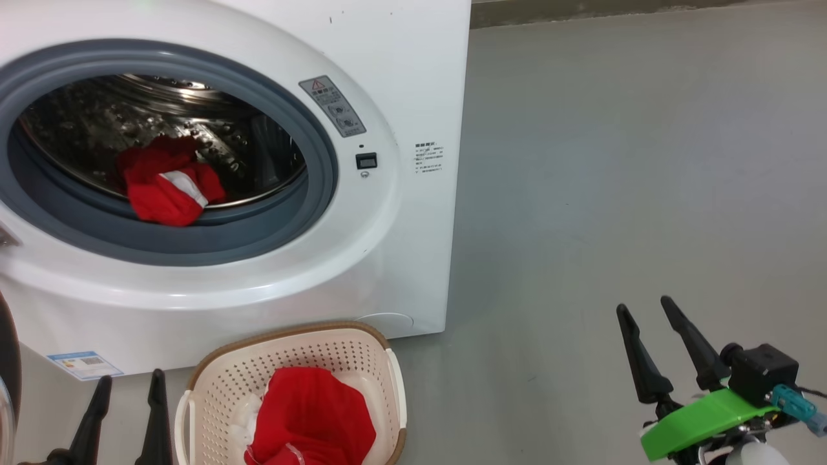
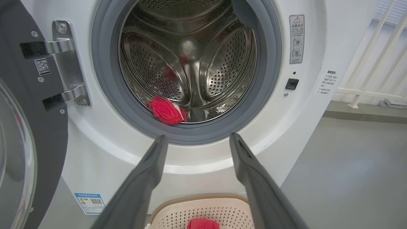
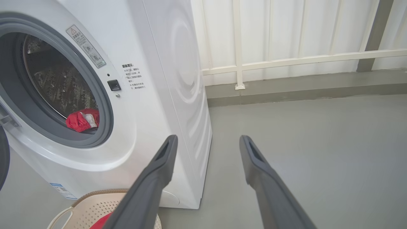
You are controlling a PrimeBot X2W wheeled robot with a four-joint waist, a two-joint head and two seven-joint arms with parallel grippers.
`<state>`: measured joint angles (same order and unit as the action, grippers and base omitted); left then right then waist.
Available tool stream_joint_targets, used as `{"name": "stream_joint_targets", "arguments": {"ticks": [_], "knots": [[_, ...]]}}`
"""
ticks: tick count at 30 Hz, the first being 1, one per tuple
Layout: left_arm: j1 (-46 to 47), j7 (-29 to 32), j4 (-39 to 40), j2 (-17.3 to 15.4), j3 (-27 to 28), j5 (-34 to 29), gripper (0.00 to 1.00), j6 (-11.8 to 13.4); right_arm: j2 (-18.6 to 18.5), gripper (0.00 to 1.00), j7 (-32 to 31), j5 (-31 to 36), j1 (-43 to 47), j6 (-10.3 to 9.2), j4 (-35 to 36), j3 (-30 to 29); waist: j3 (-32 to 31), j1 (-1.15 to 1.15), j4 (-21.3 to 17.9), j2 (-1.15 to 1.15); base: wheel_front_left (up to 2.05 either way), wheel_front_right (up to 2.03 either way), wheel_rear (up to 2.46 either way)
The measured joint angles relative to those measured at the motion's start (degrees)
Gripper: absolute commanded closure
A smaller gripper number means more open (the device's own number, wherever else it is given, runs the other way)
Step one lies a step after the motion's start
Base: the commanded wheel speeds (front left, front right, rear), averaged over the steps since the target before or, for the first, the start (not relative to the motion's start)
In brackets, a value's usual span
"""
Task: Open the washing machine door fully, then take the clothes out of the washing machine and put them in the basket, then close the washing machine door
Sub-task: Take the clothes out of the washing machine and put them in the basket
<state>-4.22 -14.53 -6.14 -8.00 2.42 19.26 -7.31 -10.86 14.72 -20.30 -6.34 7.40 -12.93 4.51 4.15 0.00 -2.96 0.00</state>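
Note:
The white washing machine (image 1: 400,77) stands with its door (image 2: 28,133) swung wide to the left. One red and white garment (image 1: 169,187) lies at the front lip of the steel drum (image 2: 187,57). Another red garment (image 1: 310,416) rests in the cream basket (image 1: 219,381) on the floor before the machine. My left gripper (image 1: 129,381) is open and empty just left of the basket, its fingers (image 2: 149,165) pointing at the drum mouth. My right gripper (image 1: 646,310) hangs open and empty over bare floor, well right of the machine.
Grey floor (image 1: 614,161) stretches to the right of the washer. A white railing and panelled wall (image 3: 286,60) run behind it, above a low grey kerb. The open door's hinge bracket (image 2: 68,63) sits at the drum's left side.

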Motion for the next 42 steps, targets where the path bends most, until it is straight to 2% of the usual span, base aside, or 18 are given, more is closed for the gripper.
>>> {"name": "stream_joint_targets", "arguments": {"ticks": [4,20,25,30,37,42], "knots": [[-0.53,0.0,1.03,0.8,0.92,-0.05,0.0,0.0,0.01,0.0,0.0,-0.04,1.02,0.0,0.04,-0.2,-0.05,0.0,-0.01,0.0,0.0,0.0,0.0],[-0.55,0.0,1.78,0.73,0.97,0.23,0.0,0.0,0.38,0.0,0.0,-0.04,0.97,0.0,0.25,-0.37,1.17,0.0,-0.22,0.0,0.0,0.0,0.0],[0.21,0.0,-0.16,0.52,-0.14,2.21,0.0,0.0,0.63,0.0,0.0,-0.04,0.86,0.0,0.31,-0.57,2.15,0.0,0.01,0.0,0.0,0.0,0.0],[4.31,0.0,-3.82,-0.63,-1.9,3.33,0.0,0.0,1.25,0.0,0.0,-0.01,0.1,0.0,0.43,-0.71,3.49,0.0,0.23,0.0,0.0,0.0,0.0],[16.17,1.56,-10.67,-2.5,-5.34,3.68,0.0,0.0,2.36,0.0,0.01,0.41,-3.11,0.0,0.79,-0.4,6.72,0.0,0.29,0.0,0.0,0.0,0.0],[25.82,4.06,-16.57,-3.94,-5.88,3.31,0.0,0.0,3.77,0.0,0.01,0.53,-5.13,0.0,0.94,0.29,9.32,0.0,-0.15,0.0,0.0,0.0,0.0]]}}
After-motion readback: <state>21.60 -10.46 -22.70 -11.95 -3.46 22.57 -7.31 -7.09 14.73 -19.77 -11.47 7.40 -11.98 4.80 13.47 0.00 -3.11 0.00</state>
